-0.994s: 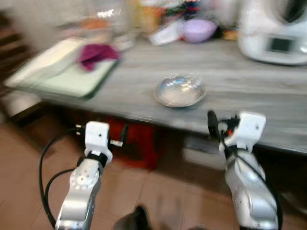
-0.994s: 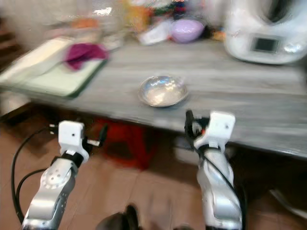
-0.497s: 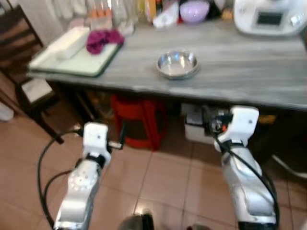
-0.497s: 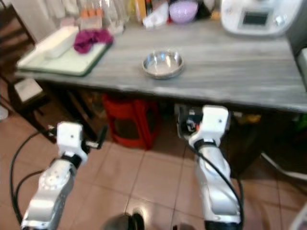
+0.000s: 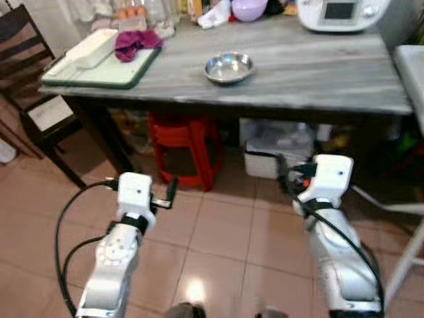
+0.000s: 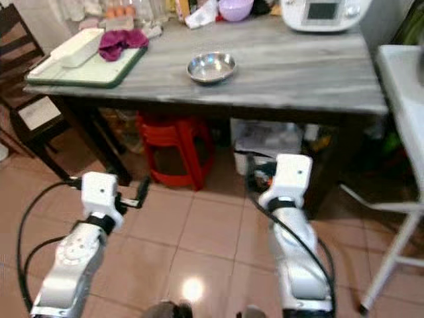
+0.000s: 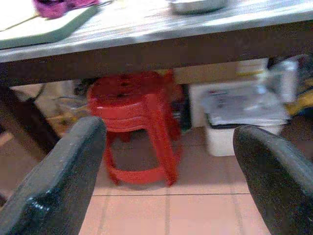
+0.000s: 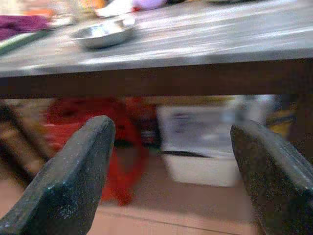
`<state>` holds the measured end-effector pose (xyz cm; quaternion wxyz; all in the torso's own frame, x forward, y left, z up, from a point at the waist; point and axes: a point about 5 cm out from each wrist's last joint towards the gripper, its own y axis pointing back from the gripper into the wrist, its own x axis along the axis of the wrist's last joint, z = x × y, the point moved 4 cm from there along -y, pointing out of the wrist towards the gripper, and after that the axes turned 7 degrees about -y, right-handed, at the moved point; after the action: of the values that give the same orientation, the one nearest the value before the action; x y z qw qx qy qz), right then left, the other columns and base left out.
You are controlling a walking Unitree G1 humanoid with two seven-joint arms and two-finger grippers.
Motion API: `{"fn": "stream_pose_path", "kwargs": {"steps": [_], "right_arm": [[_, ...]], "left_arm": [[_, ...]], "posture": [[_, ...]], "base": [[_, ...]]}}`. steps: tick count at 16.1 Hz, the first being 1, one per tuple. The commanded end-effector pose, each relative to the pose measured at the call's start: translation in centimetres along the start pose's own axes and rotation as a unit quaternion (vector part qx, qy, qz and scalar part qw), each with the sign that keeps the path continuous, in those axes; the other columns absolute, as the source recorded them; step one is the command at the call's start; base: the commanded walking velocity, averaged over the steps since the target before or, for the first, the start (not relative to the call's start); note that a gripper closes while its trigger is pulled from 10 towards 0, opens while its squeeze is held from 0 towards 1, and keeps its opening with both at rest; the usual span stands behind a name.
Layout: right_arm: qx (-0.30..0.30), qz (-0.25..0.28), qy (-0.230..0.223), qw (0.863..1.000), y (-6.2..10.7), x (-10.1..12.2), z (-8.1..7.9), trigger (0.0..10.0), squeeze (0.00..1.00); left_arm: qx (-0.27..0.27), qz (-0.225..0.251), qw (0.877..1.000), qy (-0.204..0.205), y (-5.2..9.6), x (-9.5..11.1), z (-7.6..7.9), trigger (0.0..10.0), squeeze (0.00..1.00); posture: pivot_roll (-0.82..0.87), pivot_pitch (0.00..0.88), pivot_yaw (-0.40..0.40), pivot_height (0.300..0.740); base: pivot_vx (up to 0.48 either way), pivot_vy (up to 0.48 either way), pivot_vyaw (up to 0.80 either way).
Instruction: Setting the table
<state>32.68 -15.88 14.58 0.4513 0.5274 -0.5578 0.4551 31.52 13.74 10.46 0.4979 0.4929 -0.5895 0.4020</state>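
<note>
A steel bowl point(image 5: 228, 67) stands alone near the middle of the grey wooden table point(image 5: 318, 79). At the table's left end a green tray point(image 5: 106, 66) carries a white box point(image 5: 89, 48) and a magenta cloth point(image 5: 136, 41). Both arms are held raised over the tiled floor, well short of the table's front edge. My left gripper point(image 7: 168, 132) is open and holds nothing; its fingers point(image 5: 171, 192) point toward the table. My right gripper point(image 8: 171, 129) is open too and holds nothing, facing the table.
Under the table stand stacked red stools point(image 5: 185, 142) and a white plastic box point(image 5: 278, 142). A dark chair point(image 5: 33, 79) stands at the left, white furniture point(image 5: 412, 73) at the right. A white appliance point(image 5: 338, 12) and a purple bowl point(image 5: 248, 8) sit along the table's back.
The whole picture has pulled away from the table: the camera has moved back, with more floor and the table's underside now showing. Both arms keep the same pose.
</note>
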Motion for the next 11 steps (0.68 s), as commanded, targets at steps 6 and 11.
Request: {"fn": "stream_pose_path", "kwargs": {"steps": [6,11], "right_arm": [[0.010,-0.022,0.003,1.000,0.4,-1.0,0.1,10.0,0.00],[0.024,-0.025,-0.013,0.999,0.2,-0.9,-0.8,10.0,0.00]], "left_arm": [[-0.014,0.007,1.000,-0.007,0.2,0.0,-0.2,10.0,0.00],[-0.028,0.027,0.999,0.005,-0.1,0.9,0.0,10.0,0.00]], "posture": [[-0.14,0.105,0.084,0.740],[-0.15,0.116,0.107,0.740]], "base": [[-0.086,0.000,0.00],[0.000,0.000,0.00]]}}
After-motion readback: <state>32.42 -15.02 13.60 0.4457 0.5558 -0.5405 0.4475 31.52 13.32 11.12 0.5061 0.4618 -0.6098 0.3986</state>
